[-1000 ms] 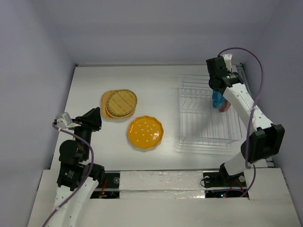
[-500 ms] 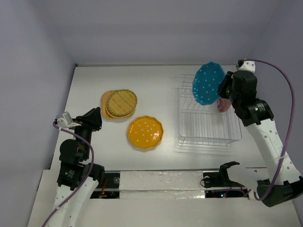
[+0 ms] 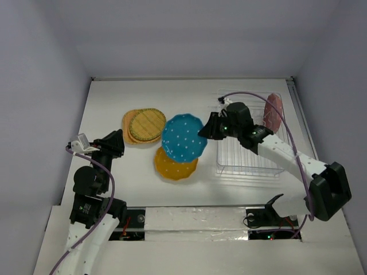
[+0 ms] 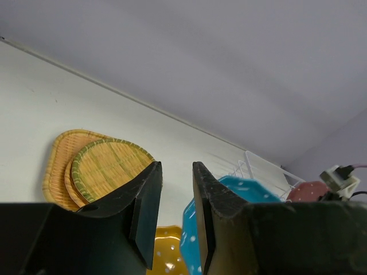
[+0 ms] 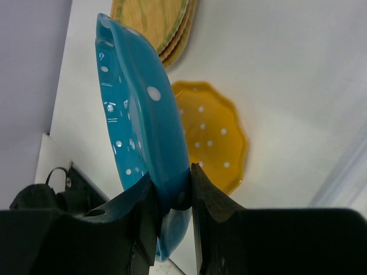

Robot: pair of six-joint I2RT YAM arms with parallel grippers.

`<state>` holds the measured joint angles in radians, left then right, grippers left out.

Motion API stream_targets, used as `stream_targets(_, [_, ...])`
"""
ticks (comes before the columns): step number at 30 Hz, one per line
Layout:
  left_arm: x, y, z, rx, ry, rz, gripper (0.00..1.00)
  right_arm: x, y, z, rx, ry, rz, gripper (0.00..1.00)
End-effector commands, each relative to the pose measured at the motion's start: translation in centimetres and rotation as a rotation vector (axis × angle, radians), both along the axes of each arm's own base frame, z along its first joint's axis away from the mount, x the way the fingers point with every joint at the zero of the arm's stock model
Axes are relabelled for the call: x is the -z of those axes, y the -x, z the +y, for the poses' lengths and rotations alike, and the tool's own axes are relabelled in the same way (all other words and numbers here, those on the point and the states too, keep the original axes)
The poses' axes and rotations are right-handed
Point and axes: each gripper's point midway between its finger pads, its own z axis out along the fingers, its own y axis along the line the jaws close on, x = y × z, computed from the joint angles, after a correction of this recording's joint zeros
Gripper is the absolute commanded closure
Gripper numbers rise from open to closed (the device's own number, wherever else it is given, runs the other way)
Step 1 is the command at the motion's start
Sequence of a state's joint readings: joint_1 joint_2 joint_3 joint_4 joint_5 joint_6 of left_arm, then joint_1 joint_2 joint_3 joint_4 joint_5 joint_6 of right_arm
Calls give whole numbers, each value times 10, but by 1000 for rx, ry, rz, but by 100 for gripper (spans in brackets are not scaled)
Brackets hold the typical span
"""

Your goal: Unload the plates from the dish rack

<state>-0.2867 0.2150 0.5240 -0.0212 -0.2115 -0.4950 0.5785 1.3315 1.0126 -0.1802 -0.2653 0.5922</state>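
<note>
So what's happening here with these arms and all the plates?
The robot is emptying a clear dish rack. Its right gripper pinches a blue plate by the rim, holding it partly over a yellow plate. Three woven plates lie stacked nearby, and a pink plate waits in the rack. The left gripper hangs open, holding nothing.

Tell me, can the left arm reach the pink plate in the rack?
Probably not: the pink plate stands at the far right of the dish rack, with the right gripper and blue plate between.

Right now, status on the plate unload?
Right gripper shut on blue plate, held over yellow plate. Left gripper open, empty. Pink plate standing in rack. No visible obstruction.
</note>
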Motion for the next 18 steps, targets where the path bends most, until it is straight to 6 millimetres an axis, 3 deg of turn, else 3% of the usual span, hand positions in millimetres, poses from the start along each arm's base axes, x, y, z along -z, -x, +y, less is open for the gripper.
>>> stream_targets(1, [-10, 0, -2, 7, -2, -29, 75, -76, 2, 42, -106, -269, -180, 100])
stream_targets(7, [-9, -2, 2, -10, 0, -27, 75, -16, 7, 69, -154, -219, -69, 100])
stream_targets(18, [-11, 0, 3, -11, -1, -33, 75, 35, 4, 76, -154, -175, 5, 100])
